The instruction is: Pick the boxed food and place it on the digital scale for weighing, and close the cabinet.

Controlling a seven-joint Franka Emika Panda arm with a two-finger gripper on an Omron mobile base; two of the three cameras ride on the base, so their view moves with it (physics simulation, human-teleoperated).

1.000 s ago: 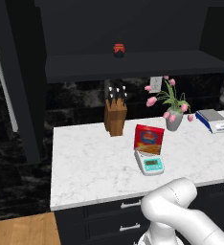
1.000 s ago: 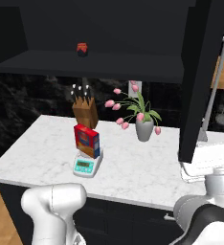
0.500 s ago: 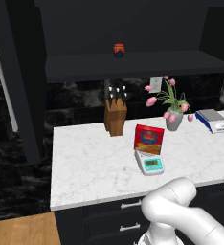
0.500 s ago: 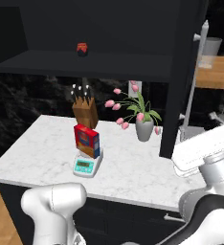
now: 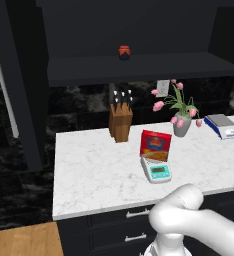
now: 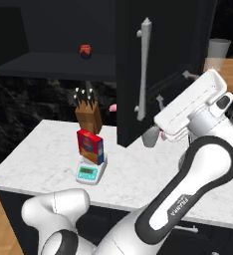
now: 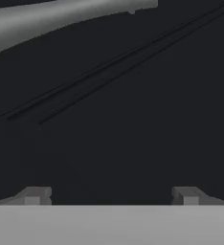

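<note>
Gripper (image 7: 111, 195) jaws spread wide, empty, facing panelled black cabinet door (image 6: 133, 74) close up; long silver bar handle (image 6: 143, 69) runs vertically. Flat red box (image 6: 90, 146) sits on small white scale (image 6: 90, 172).

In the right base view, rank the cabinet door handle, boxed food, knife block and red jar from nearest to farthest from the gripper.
Gripper is at the cabinet door's lower edge.
1. Cabinet door handle, just above it on the door.
2. Boxed food, to its left, standing on the digital scale.
3. Knife block, farther left and back.
4. Red jar, up on the shelf, far left.
</note>
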